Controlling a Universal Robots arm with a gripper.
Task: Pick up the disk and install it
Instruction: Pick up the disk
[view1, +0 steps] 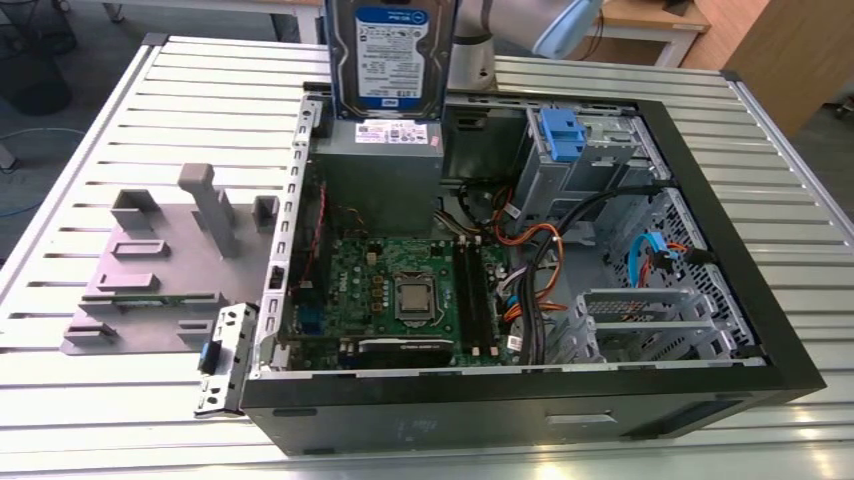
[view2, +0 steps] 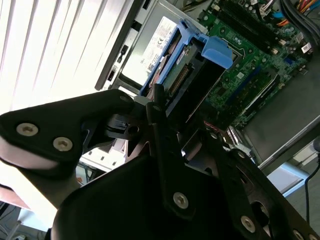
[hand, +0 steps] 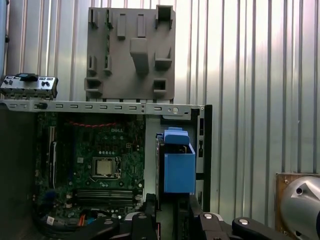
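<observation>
Your pincer (view2: 181, 112) is clamped on the disk (view1: 394, 55), hanging over the power supply (view1: 380, 175) at the case's (view1: 771, 305) far end; a slip could drop it onto the motherboard (view1: 400, 290).

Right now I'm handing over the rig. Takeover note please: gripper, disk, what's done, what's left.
Gripper: shut on the silver metal disk in its blue plastic carrier.
Disk: held upright in the air, above the grey metal power supply box inside the open black computer case.
Done: pick-up.
Left: the disk is not yet seated in the case.
</observation>
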